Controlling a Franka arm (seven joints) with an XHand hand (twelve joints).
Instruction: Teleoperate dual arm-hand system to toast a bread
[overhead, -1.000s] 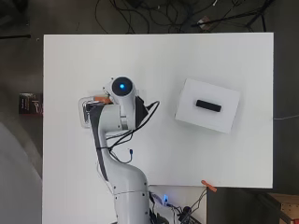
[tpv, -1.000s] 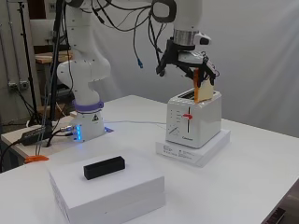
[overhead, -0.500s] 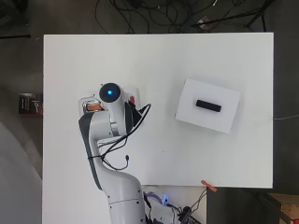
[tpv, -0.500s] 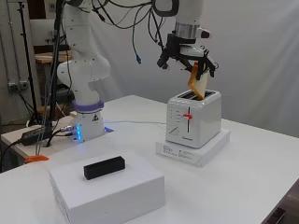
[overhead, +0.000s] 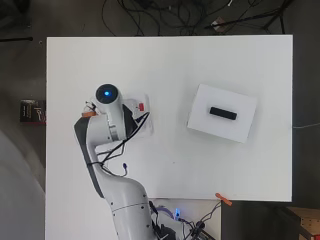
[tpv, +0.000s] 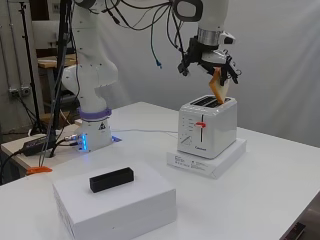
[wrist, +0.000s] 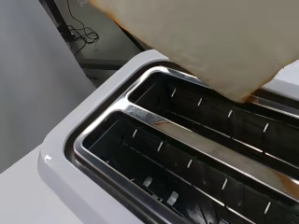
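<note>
A white two-slot toaster (tpv: 207, 127) stands on a flat white base (tpv: 210, 162) at the table's middle in the side view. The hand (tpv: 212, 57) hovers just above it, fingers curled round a tan bread slice (tpv: 219, 87). The slice hangs tilted, its lower corner at the toaster's top. In the wrist view the bread slice (wrist: 210, 42) fills the upper part, its corner over one of the two dark, empty slots of the toaster (wrist: 117, 116). In the overhead view the arm covers most of the toaster (overhead: 141, 107), and the hand is hidden.
A white box (overhead: 240, 127) with a small black block (overhead: 223, 113) on top lies to the right; in the side view the black block (tpv: 111, 179) is near the front. The arm's base (tpv: 92, 135) stands at the left. An orange clip (overhead: 223, 199) sits at the table's near edge.
The hand has lifted the bread slice a little and shifted it along the toaster's top. In the overhead view the arm has swung to the left.
</note>
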